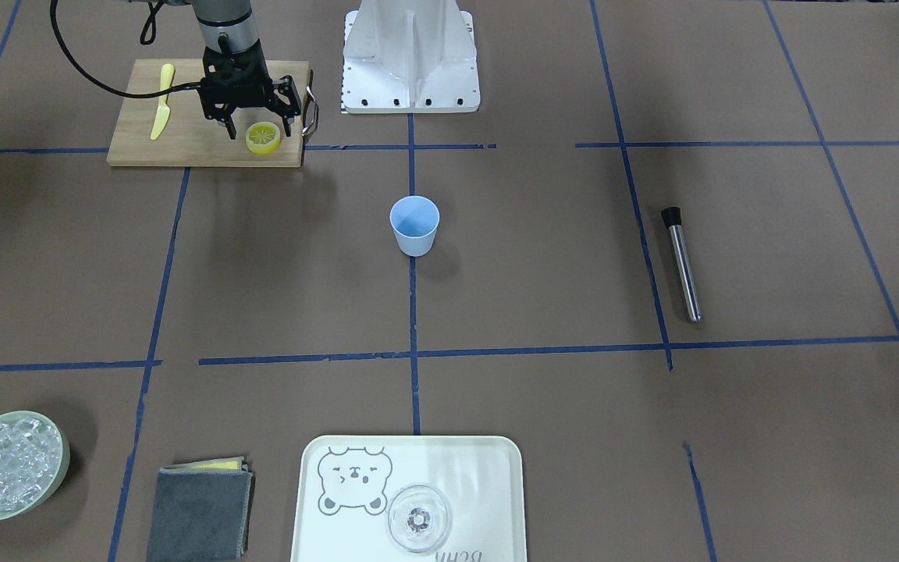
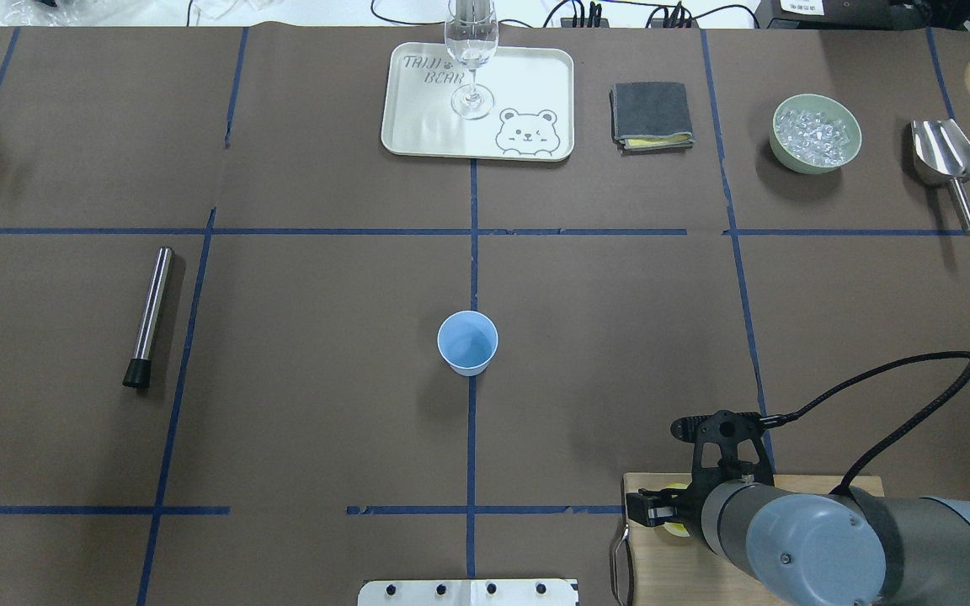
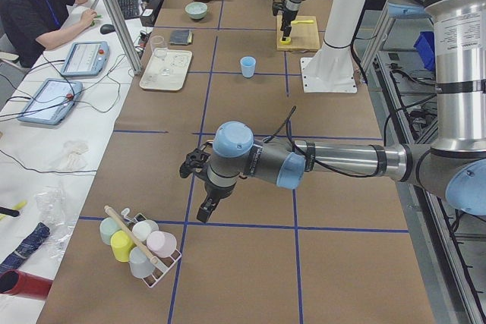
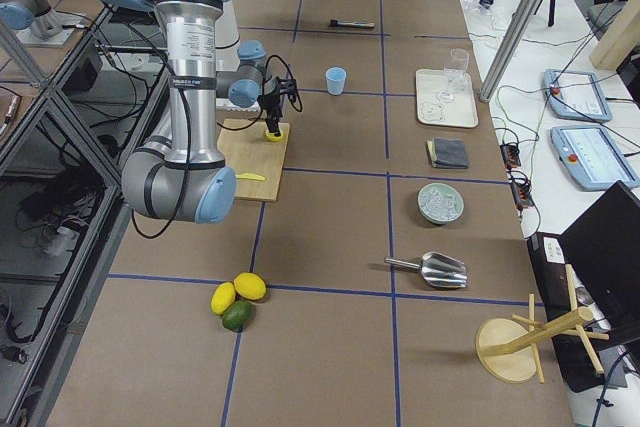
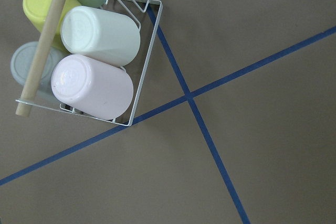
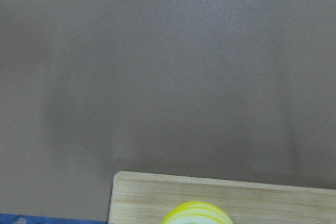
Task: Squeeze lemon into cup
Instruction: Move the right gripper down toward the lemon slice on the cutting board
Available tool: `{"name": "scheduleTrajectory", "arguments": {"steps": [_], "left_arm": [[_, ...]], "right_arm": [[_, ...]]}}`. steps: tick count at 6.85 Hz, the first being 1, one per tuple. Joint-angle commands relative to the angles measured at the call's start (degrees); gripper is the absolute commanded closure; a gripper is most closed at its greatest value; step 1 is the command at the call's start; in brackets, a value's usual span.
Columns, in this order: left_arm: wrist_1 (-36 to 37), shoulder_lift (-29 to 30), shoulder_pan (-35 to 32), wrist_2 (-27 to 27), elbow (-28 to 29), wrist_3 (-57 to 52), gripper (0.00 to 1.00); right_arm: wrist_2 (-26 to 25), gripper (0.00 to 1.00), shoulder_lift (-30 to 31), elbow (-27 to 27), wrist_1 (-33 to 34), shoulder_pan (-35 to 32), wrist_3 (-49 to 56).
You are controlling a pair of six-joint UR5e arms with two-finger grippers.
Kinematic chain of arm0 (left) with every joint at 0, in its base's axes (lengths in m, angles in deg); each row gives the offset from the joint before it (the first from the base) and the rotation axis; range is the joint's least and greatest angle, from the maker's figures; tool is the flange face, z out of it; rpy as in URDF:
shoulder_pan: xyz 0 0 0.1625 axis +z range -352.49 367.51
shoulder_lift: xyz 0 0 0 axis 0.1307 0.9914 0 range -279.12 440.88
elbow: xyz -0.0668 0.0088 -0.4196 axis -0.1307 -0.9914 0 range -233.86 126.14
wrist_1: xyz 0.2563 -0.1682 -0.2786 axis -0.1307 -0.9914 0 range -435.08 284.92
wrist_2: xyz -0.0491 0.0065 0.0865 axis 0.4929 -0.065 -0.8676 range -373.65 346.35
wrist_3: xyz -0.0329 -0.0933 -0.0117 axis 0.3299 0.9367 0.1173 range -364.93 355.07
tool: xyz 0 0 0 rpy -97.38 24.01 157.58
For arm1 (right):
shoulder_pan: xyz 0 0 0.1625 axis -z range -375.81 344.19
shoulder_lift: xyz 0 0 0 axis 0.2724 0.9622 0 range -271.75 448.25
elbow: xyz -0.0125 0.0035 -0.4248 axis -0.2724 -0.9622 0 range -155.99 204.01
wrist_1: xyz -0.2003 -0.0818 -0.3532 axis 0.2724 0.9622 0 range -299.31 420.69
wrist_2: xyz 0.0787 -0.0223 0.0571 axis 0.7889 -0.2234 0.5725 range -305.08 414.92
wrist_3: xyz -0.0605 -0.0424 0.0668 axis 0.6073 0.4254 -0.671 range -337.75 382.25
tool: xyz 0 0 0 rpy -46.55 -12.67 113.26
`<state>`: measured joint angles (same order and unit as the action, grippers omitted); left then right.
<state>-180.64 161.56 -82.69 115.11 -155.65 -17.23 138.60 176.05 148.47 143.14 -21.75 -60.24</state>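
- Closest to the base on my screen is the wooden cutting board (image 1: 184, 144), lying on the robot's right side of the table (image 1: 574, 257), just beside the white mount (image 1: 410, 55).
- The right gripper (image 1: 257, 131) hangs low over the board's end nearest the mount. Its fingers (image 1: 229, 131) are spread wide and not clamped on anything.
- The lemon (image 1: 263, 139) lies flat on the board, cut face up, under that spread. One finger stands to each side of it, with a visible gap on at least one side. I cannot tell whether the other finger touches the rind.
- The right wrist camera is blurred; it shows only the board's edge and the top of the slice at the bottom of its picture.
- A pale yellow plastic knife (image 1: 162, 101) lies on the same board, apart from the slice, on the side away from the mount.
- Further out, the cup (image 1: 415, 225) stands upright at mid-table on the blue centre tape line, well apart from the board — nothing touches it.
- In the same band, on the robot's left, lies a metal rod (image 1: 682, 261) with a black end.
- Past that, at the table's left end, the left gripper (image 3: 203, 214) hovers near a wire rack of cups (image 5: 94, 61). I only see it from the side camera, and its fingers stand wide open.
- Along the far edge I see a bear-print tray (image 1: 488, 484) holding a clear glass (image 1: 418, 518), then a folded grey cloth (image 1: 200, 511), then a pale green bowl (image 1: 64, 468) of ice.
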Motion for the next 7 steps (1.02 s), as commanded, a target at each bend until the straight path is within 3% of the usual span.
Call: {"name": "scheduleTrajectory", "arguments": {"steps": [1, 7], "left_arm": [[0.0, 0.0, -0.1, 0.0, 0.0, 0.0, 0.0], [0.0, -0.1, -0.1, -0.2, -0.2, 0.0, 0.0]], "right_arm": [[0.0, 0.02, -0.3, -0.9, 0.0, 0.8, -0.2], [0.2, 0.13, -0.1, -2.2, 0.0, 0.8, -0.2]]}}
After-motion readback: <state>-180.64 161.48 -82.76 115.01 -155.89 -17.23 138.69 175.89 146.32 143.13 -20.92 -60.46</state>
